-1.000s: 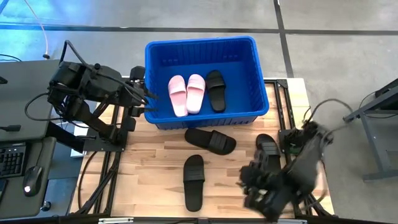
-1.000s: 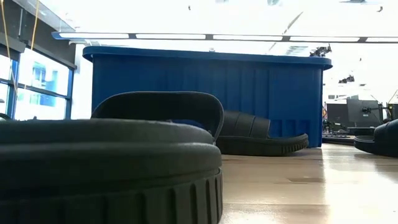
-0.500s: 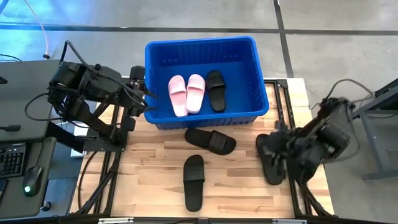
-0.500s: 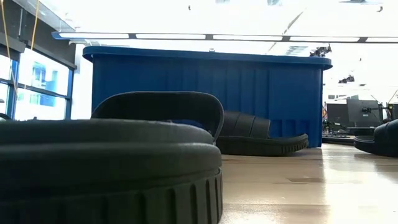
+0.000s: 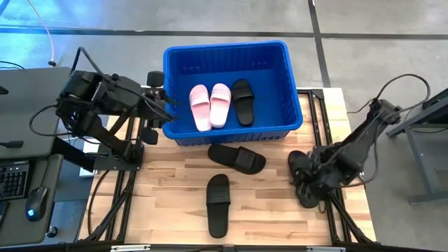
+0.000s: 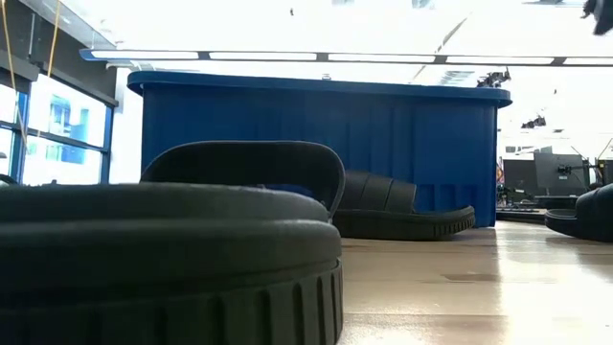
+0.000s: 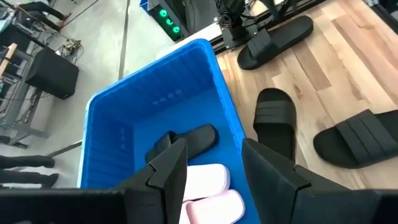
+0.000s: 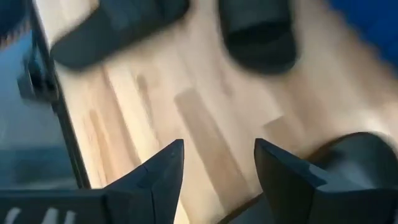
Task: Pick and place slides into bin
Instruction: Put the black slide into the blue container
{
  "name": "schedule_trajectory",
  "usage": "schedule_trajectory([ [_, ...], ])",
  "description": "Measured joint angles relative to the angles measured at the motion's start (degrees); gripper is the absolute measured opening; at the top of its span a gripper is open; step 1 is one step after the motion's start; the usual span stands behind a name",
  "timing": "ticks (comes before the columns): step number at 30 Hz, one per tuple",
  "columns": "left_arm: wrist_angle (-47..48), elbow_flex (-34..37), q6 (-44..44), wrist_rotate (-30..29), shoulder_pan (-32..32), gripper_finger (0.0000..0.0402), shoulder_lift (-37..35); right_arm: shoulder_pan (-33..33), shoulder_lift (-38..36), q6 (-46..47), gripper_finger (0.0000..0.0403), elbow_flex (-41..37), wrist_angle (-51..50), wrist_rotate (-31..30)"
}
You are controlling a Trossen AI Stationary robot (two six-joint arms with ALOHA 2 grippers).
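Observation:
The blue bin (image 5: pixel 225 56) stands at the table's far middle. Two pale pink slides (image 5: pixel 209 105) and one black slide (image 5: pixel 242 101) lie flat in it. Three black slides lie sole-down on the table: one just in front of the bin (image 5: pixel 236 158), one nearer the front edge (image 5: pixel 218 204), one at the right (image 5: pixel 305 192). My right gripper (image 5: pixel 302 175) is open over the right slide's far part; in the right wrist view the gripper (image 8: pixel 217 171) has bare wood between its fingers and that slide (image 8: pixel 357 162) beside them. My left gripper (image 5: pixel 162 105) is open and empty at the bin's left wall.
The low view shows the front slide (image 6: pixel 163 259) very close, the middle slide (image 6: pixel 402 206) before the bin's ribbed wall (image 6: pixel 316 144), and the right slide's end (image 6: pixel 584 211). Bare wood lies between the slides. A keyboard and mouse sit left of the table.
My right gripper has swung from the table's near edge toward the far side and now stands over the right black slide, its arm stretched out to the right. The slides and the bin have not moved.

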State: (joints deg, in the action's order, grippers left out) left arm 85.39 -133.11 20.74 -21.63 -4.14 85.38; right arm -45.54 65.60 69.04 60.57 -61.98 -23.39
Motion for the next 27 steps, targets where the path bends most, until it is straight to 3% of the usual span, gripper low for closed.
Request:
schedule_trajectory([
  [4,-0.6,0.0,0.0,-0.3,0.0,0.0143,1.0,0.2,3.6,-7.3,0.0172,-7.2,0.7,10.6],
  [10,-4.0,0.0,-0.2,-0.9,0.0,0.0143,3.0,0.6,7.2,-11.6,0.0142,-8.3,-15.5,13.1],
  [16,-6.7,-0.1,-2.3,-2.0,0.0,0.0143,6.1,0.5,9.0,-13.9,0.0145,-8.3,-18.2,12.9],
  [27,-8.1,0.0,-3.5,-1.7,0.0,0.0143,10.4,0.0,9.4,-13.7,0.0215,-10.5,-12.9,10.2],
])
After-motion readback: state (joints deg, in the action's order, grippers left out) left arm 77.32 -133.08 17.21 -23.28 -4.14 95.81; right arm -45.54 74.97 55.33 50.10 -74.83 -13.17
